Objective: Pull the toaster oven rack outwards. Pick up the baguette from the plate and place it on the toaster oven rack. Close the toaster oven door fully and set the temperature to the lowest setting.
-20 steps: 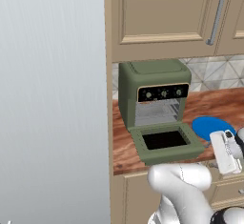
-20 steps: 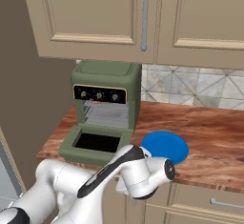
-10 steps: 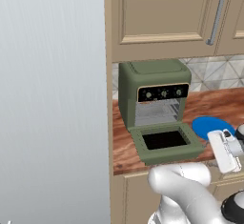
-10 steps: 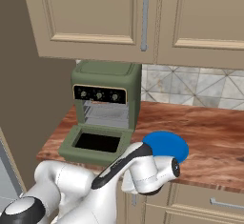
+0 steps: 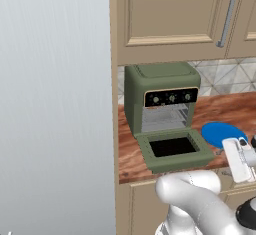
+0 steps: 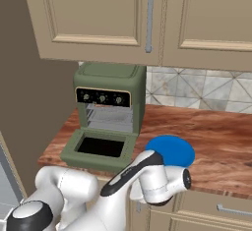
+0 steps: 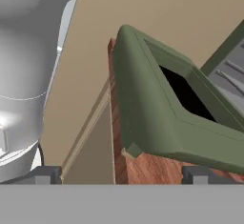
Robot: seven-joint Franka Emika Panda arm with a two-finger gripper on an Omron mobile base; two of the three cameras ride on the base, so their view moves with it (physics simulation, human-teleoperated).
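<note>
Hanging low off the counter [image 5: 131,155] edge, the claw [image 7: 121,173] had dropped slightly. Its fingers stood apart, empty. The toaster oven door [image 5: 174,150] stayed open flat.

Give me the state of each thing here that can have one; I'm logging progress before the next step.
toaster oven door: open, folded down flat over the counter edge.
toaster oven rack: inside the cavity, not pulled out.
plate: on the counter right of the door; no baguette visible on it.
upper cabinet doors: closed.
hand: apparently open, empty, low beside the door.

The plate [image 6: 173,150] is partly hidden by the arm in both base views, its top too unclear to show any baguette, and the door [image 7: 167,108] runs off the hand view's right edge.
</note>
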